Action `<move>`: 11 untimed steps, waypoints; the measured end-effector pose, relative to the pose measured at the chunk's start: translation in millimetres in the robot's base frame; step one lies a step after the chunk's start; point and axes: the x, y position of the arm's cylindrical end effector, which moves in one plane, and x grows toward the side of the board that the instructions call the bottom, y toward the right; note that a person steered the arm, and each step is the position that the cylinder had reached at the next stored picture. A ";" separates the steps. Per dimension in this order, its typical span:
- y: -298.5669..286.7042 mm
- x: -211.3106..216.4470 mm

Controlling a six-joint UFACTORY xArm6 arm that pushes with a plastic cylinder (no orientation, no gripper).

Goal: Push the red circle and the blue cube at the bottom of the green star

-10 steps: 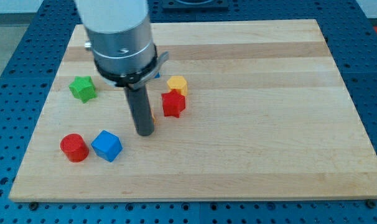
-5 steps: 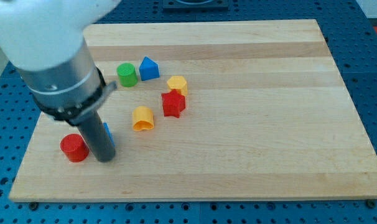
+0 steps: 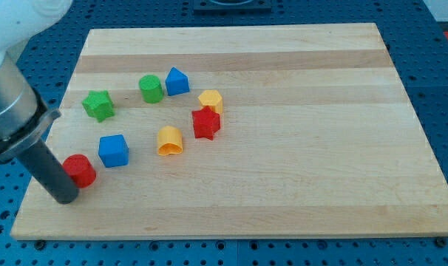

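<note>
- Wooden surface (image 3: 298, 177) carrying eight blocks; no jaws on this arm, only a rod.
- My tip (image 3: 66, 198) at the near left, touching the red circle (image 3: 80, 170) on its left.
- Blue cube (image 3: 113, 150) just right of the circle; green star (image 3: 98, 105) farther back, apart from both.
- Green cylinder (image 3: 151, 88), blue block (image 3: 177, 80), yellow blocks (image 3: 210, 100) (image 3: 168, 140) and red star (image 3: 206, 123) to the right.
</note>
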 end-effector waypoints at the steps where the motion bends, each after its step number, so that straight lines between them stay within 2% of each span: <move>1: -11.0 -14.5; 3: 22.4 3.2; 6: 8.5 -70.5; 7: -7.1 -61.4; 8: -39.7 -73.3; 9: -32.9 -103.8; 10: -0.5 -104.6; 11: -40.1 -108.5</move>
